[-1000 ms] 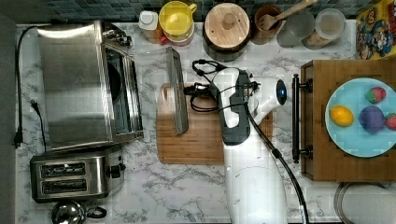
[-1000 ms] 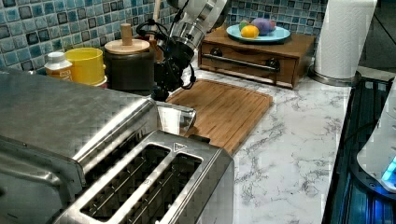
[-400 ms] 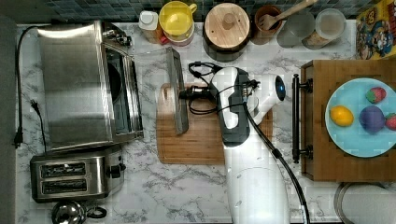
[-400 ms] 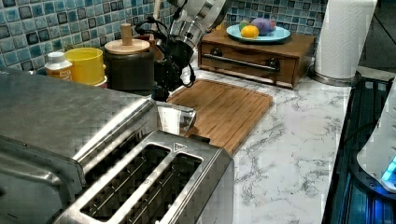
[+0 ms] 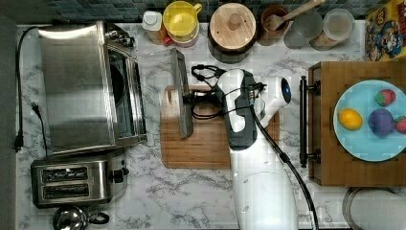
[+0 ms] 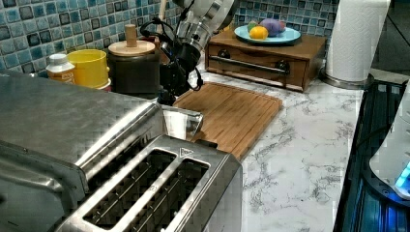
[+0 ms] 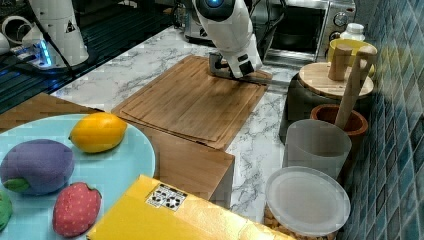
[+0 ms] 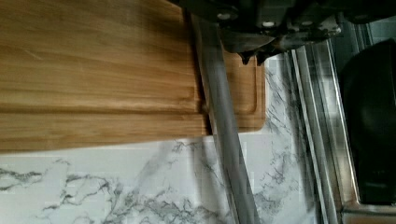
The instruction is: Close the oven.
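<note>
Claw at the open oven door's bar handle
The boxy brushed-steel oven (image 5: 91,86) sits at the top view's left on the marble desk (image 5: 191,191), glass door dropped over the ridged wooden board (image 5: 201,143); the claw (image 5: 187,97) meets the smooth round handle (image 8: 224,121), its fingers nearly closed, and might slip off
</note>
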Available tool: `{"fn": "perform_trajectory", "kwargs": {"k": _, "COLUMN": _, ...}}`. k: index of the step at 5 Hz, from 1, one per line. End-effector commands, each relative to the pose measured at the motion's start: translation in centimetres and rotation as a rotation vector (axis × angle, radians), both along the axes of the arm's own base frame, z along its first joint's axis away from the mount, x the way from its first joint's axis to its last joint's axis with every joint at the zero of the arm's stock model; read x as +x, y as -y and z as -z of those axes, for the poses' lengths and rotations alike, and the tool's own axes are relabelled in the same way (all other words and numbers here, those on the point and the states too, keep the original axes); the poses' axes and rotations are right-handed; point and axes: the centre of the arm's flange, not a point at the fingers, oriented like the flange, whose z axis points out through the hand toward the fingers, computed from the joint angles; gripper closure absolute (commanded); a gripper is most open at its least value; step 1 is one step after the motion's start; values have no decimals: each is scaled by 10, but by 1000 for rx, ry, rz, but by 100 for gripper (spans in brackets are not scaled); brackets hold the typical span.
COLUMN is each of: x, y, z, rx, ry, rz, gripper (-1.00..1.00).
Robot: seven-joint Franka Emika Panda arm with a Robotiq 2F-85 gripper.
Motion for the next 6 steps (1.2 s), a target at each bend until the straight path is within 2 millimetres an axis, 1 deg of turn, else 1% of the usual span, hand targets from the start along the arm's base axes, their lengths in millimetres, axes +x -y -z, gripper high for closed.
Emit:
{"fn": "perform_trajectory", "kwargs": {"k": 1, "x": 49, "y": -65, "z": -107, "rx": 19, "ry": 215, "rz": -196, "gripper": 100}}
{"fn": "perform_trajectory", "kwargs": {"k": 2, "x": 55, "y": -109, "z": -102, "rx": 7, "ry": 161, "rz": -299, "gripper": 100}}
{"fn": "perform_trajectory", "kwargs": {"k": 3, "x": 53, "y": -134, "z": -101, "rx": 23, "ry": 150, "rz": -317, "gripper": 100}}
{"fn": "perform_trajectory", "kwargs": {"k": 4, "x": 54, "y": -155, "z": -113, "rx": 26, "ry": 147, "rz": -356, "gripper": 100}}
{"fn": "perform_trajectory", "kwargs": {"k": 5, "x": 41, "y": -192, "z": -145, "rx": 3, "ry": 172, "rz": -393, "gripper": 100}}
{"fn": "perform_trajectory", "kwargs": {"k": 6, "x": 29, "y": -224, "z": -168, "rx": -14, "ry": 206, "rz": -430, "gripper": 100}}
